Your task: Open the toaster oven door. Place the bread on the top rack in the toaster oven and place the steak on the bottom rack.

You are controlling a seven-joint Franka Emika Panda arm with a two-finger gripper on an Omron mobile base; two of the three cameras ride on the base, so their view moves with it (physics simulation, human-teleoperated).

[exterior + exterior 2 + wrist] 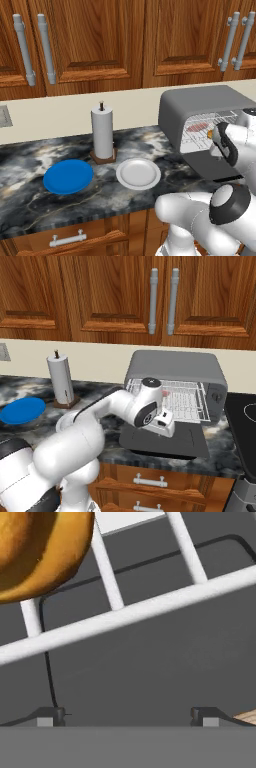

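The toaster oven [200,107] [175,368] stands at the right of the counter. The toaster oven door [167,442] [215,165] lies folded down flat in front of it. Silver wire racks [187,398] show inside. The pink-red steak [197,127] lies on a rack; which rack I cannot tell. The golden-brown bread [40,547] [210,134] rests on rack wires near the front edge. My gripper [127,716] hovers over the open door just before the oven mouth. It is open with nothing between its fingertips [50,716], and the bread lies apart from them.
A white paper-towel roll [102,132] stands mid-counter. In front of it lie a blue plate [68,176] and a white plate [138,173]. Wooden cabinets [100,40] hang above. A dark stovetop [245,416] sits right of the oven.
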